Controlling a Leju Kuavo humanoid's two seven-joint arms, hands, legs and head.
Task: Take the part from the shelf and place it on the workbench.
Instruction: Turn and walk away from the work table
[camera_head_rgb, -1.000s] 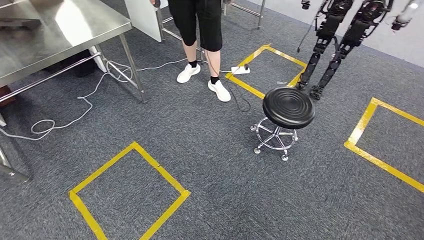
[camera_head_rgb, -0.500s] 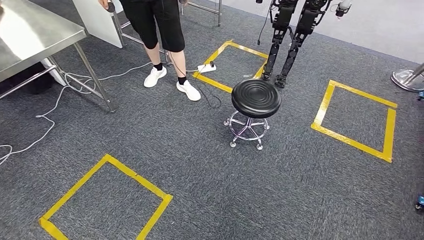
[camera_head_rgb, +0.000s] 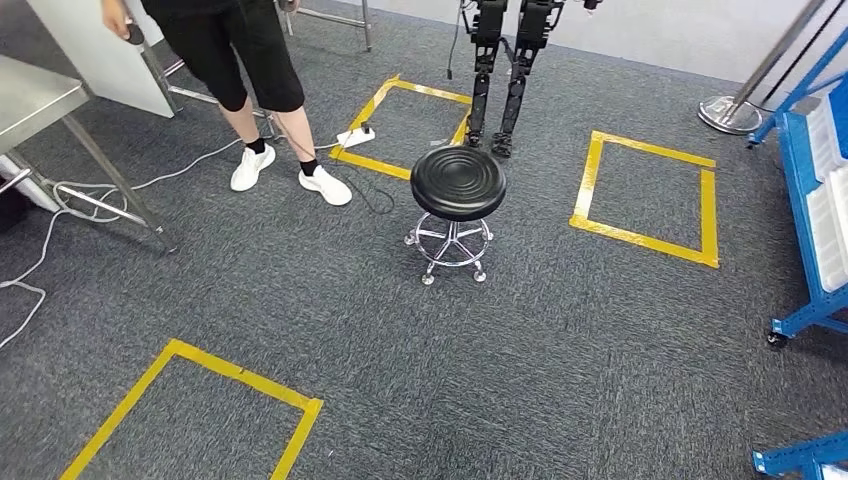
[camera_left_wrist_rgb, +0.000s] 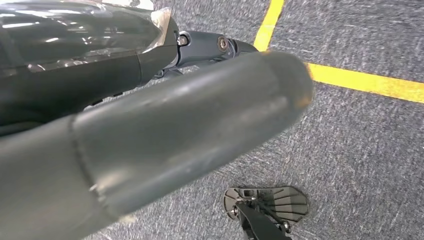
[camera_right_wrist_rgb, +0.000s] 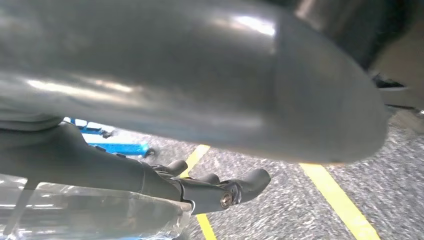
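The blue shelf (camera_head_rgb: 812, 215) with white bins stands at the right edge of the head view. A corner of the steel workbench (camera_head_rgb: 35, 98) shows at the far left. My left hand (camera_left_wrist_rgb: 190, 115) hangs over the grey carpet, its thick thumb apart from the dark fingers (camera_left_wrist_rgb: 210, 45), with nothing in it. In the right wrist view my right hand (camera_right_wrist_rgb: 200, 100) also hangs over the carpet, its dark fingers (camera_right_wrist_rgb: 235, 187) loosely extended and holding nothing. Blue shelf parts lie behind it.
A black round stool (camera_head_rgb: 458, 182) on castors stands mid-floor. A person (camera_head_rgb: 250, 80) in black shorts stands by the workbench, near cables (camera_head_rgb: 40, 260). Another robot's legs (camera_head_rgb: 500, 70) hang at the back. Yellow tape squares (camera_head_rgb: 645, 195) mark the carpet. A metal stand base (camera_head_rgb: 728, 113) sits far right.
The camera has turned to the right: the workbench, person and stool slid left across the picture, and the blue shelf came into view at the right edge.
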